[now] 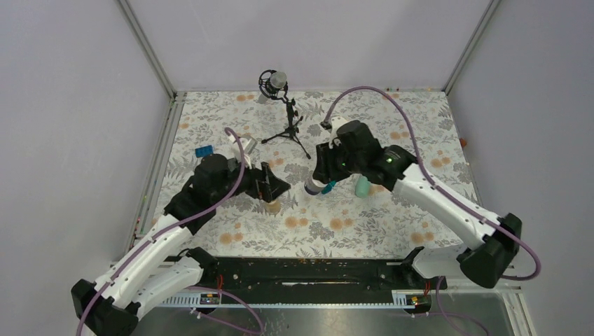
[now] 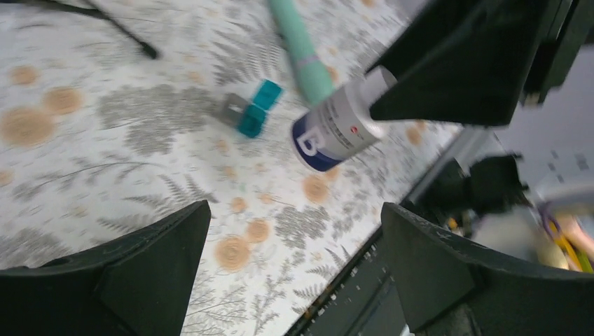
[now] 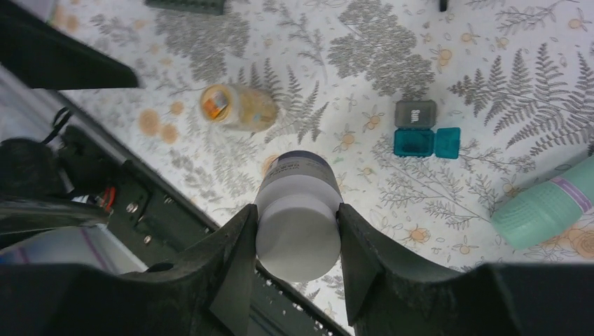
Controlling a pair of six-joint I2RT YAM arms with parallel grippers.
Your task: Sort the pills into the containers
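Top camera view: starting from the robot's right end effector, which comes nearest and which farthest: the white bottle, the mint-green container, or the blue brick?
1. The white bottle: gripped in the right end effector itself, near the centre.
2. The mint-green container: lying just to the right of it.
3. The blue brick: far across, on the left side.

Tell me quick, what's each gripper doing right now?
Left gripper: open, empty.
Right gripper: closed on the bottle.
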